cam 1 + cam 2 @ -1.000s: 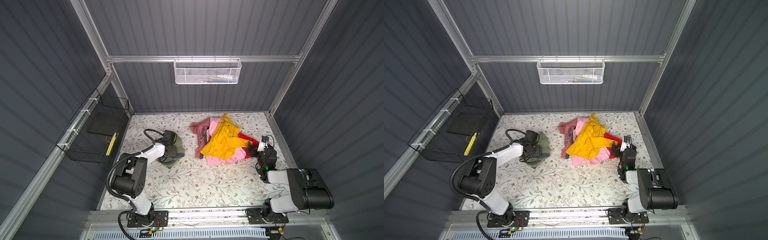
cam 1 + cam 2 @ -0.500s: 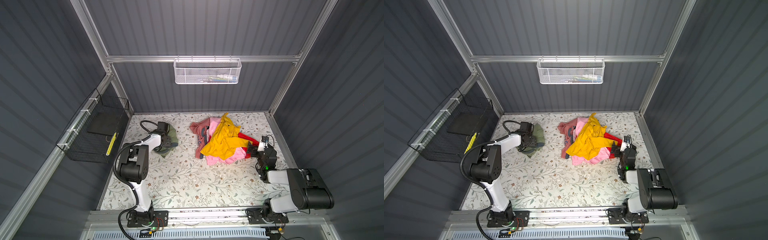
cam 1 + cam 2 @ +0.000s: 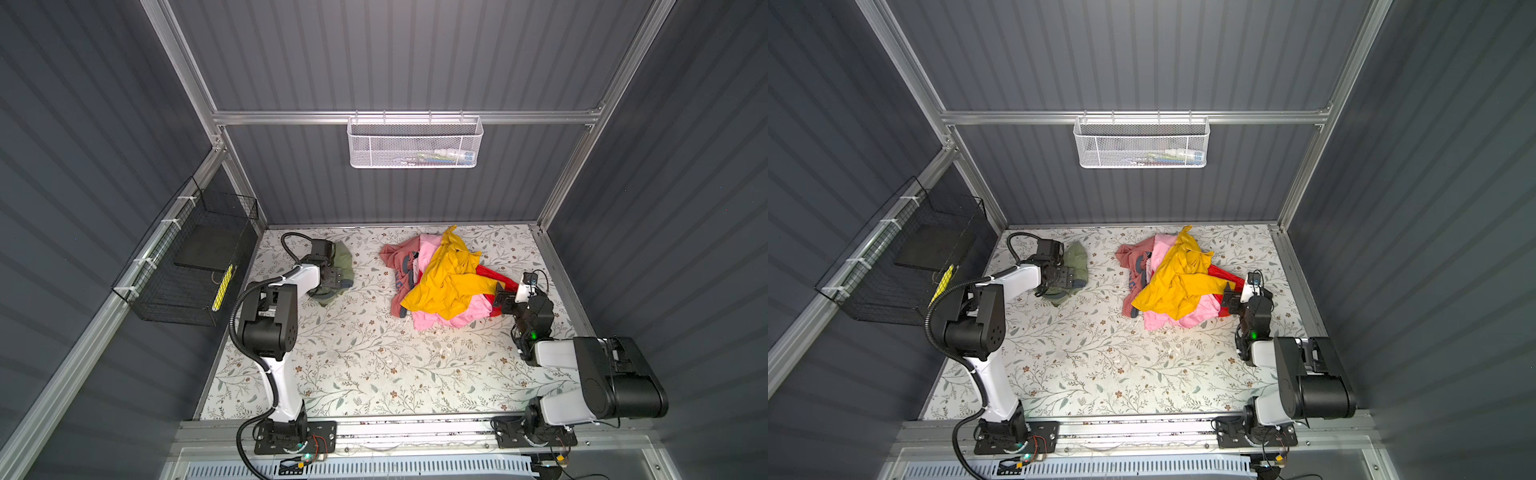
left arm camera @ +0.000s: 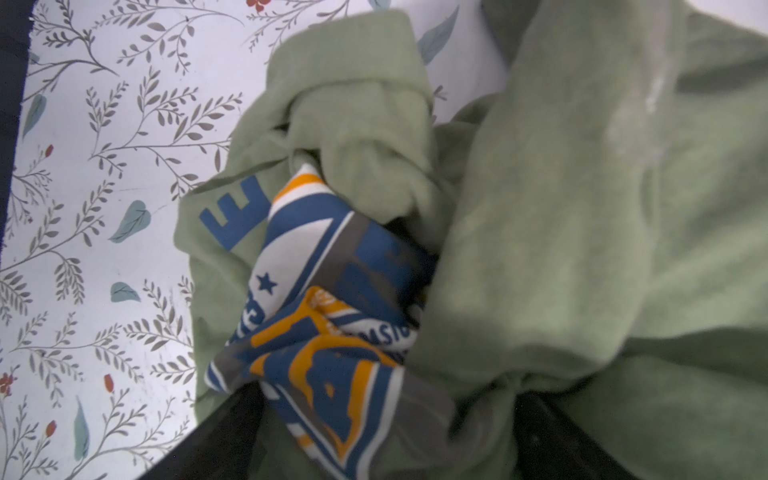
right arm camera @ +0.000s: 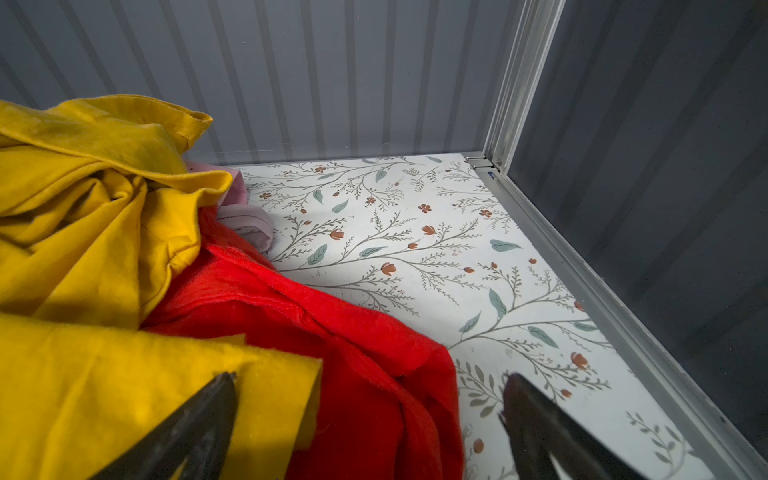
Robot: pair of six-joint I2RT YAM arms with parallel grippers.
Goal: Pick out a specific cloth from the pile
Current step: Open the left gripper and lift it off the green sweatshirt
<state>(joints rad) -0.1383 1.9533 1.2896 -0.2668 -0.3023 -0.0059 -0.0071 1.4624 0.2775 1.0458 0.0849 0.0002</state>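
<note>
the cloth (image 3: 343, 258) (image 3: 1078, 258), an olive-green garment, lies crumpled on the floral table (image 3: 374, 353) at its far left part, near the back wall, and it is well apart from the pile (image 3: 444, 282) (image 3: 1179, 282), with bare table between them; the left gripper (image 3: 334, 277) (image 3: 1065, 276) is down on the left side of the cloth in both top views, and the arm hides part of the garment; in the left wrist view the cloth (image 4: 561, 208) fills most of the picture, with a bunched print in blue, white and orange in its middle; the left gripper (image 4: 386, 407) has its two dark fingers (image 4: 237, 411) spread wide, and the fabric lies slack between and over them, so the hand looks released and not clenched; the pile is in the far right part of the table, with a mustard-yellow garment (image 5: 83, 208) on top, pink and dusty rose pieces under it, and a red garment (image 5: 332, 353) at its right edge; the right gripper (image 3: 505, 297) (image 3: 1231, 301) (image 5: 368, 384) is low at this right edge of the pile, with its jaws wide apart and grasping nothing; in the right wrist view one of its fingers (image 5: 208, 415) is over the yellow fabric and the second is over the bare table, with the red garment between them; a black wire basket (image 3: 187, 270) hangs on the left wall, and a white mesh basket (image 3: 415, 143) hangs on the back wall.
</note>
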